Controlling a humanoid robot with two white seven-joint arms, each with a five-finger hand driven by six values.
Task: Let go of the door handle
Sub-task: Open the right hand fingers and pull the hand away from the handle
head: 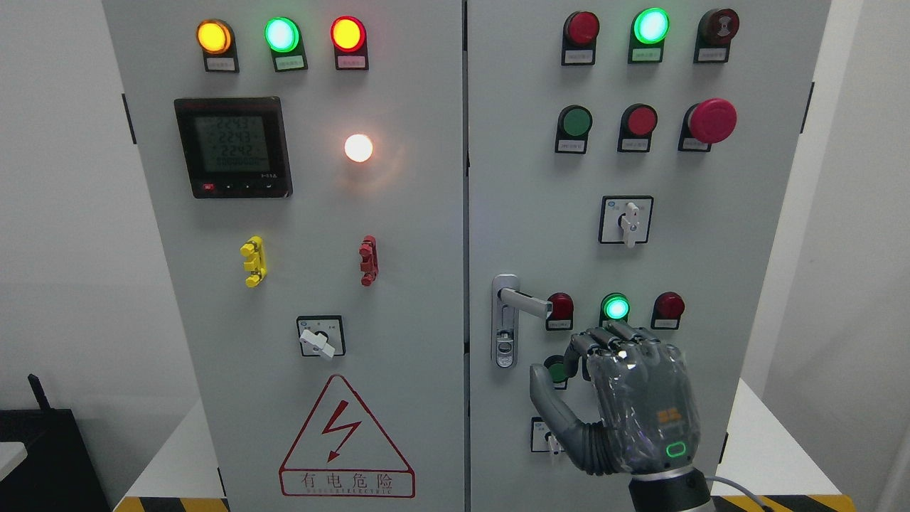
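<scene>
A silver lever door handle (525,301) sticks out to the right from its lock plate (504,320) on the right door of the grey electrical cabinet (398,235). My right hand (569,366) hangs below and to the right of the lever, clear of it. Its fingers (611,340) are bent at the knuckles and the thumb (546,395) stands apart; nothing is held between them. The left arm does not show.
Around the hand sit a red lamp (560,307), a lit green lamp (616,308) and another red lamp (669,306). A rotary switch (626,220) and a red mushroom stop button (712,120) are higher up. The left door carries a meter (233,147) and a warning triangle (346,441).
</scene>
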